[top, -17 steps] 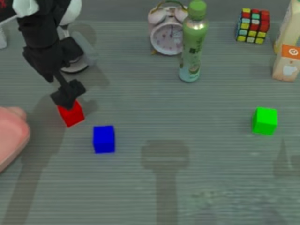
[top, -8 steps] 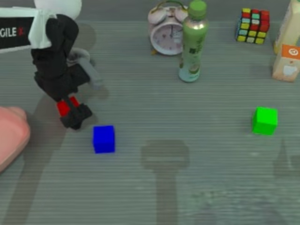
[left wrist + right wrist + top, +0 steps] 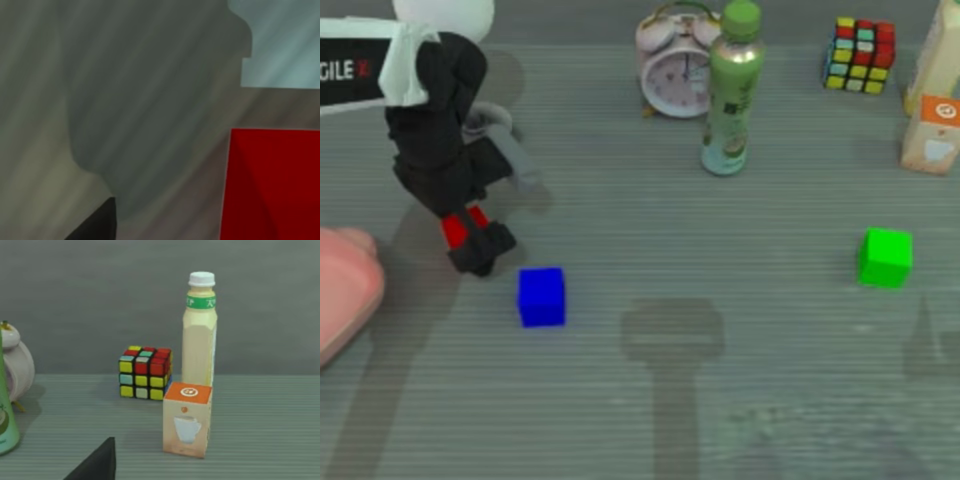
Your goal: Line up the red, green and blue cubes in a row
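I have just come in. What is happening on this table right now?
The left gripper is down at the red cube near the table's left side, its fingers around it; whether the cube is lifted cannot be told. The blue cube sits just to its right, apart from it. The green cube is far off at the right side, so no row is formed yet. The right arm is not seen from above; its wrist camera faces the puzzle cube, a bottle and a small carton.

White letters "GILE" stand on the left arm (image 3: pixel 360 68)'s black panel.
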`<state>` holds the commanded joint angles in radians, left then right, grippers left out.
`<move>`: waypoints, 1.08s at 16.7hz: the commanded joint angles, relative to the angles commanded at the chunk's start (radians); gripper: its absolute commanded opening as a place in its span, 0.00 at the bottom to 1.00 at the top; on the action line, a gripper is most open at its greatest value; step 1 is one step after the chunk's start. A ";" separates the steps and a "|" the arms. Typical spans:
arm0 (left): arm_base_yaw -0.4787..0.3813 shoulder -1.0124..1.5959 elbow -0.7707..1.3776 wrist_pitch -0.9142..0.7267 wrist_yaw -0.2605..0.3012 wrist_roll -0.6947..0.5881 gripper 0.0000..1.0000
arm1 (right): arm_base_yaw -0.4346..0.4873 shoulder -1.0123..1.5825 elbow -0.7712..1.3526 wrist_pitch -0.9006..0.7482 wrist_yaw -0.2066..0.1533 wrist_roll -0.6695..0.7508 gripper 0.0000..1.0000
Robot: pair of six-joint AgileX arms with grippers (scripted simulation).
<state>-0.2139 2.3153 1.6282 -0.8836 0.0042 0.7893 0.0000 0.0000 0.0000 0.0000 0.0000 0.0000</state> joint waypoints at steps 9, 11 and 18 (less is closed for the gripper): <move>0.000 0.000 0.000 0.000 0.000 0.000 0.17 | 0.000 0.000 0.000 0.000 0.000 0.000 1.00; 0.000 0.000 0.000 0.000 0.000 0.000 0.02 | 0.000 0.000 0.000 0.000 0.000 0.000 1.00; 0.000 0.000 0.000 0.000 0.000 0.000 0.00 | 0.000 0.000 0.000 0.000 0.000 0.000 1.00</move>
<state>-0.2139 2.3153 1.6282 -0.8836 0.0042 0.7893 0.0000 0.0000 0.0000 0.0000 0.0000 0.0000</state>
